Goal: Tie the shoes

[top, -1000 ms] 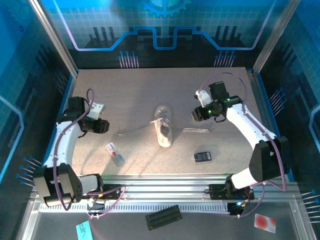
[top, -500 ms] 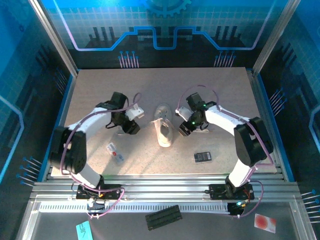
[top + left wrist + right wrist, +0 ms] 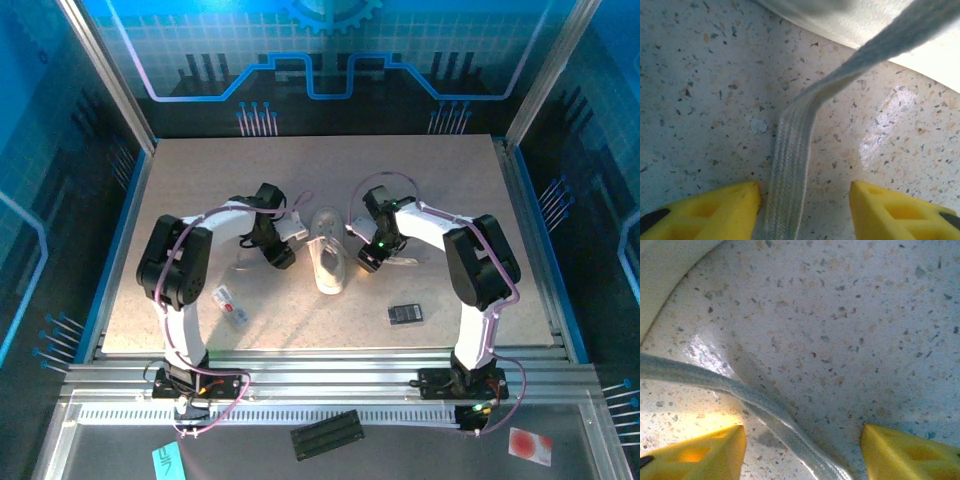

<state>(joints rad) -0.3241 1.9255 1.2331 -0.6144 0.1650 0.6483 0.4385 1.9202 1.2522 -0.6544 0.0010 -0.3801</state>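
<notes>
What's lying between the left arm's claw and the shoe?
A flat pale lace runs across the speckled table from the sneaker into the open left gripper, between its yellow fingers, in the left wrist view.

Left arm (image 3: 172,262) and right arm (image 3: 478,262) in glossy white shells with black joint housings, thin purple cables (image 3: 388,180) looping along both, small green light (image 3: 379,243) at the right wrist, left gripper (image 3: 805,210) and right gripper (image 3: 802,455) with yellow wedge-shaped fingers (image 3: 705,210) bearing black marks
</notes>
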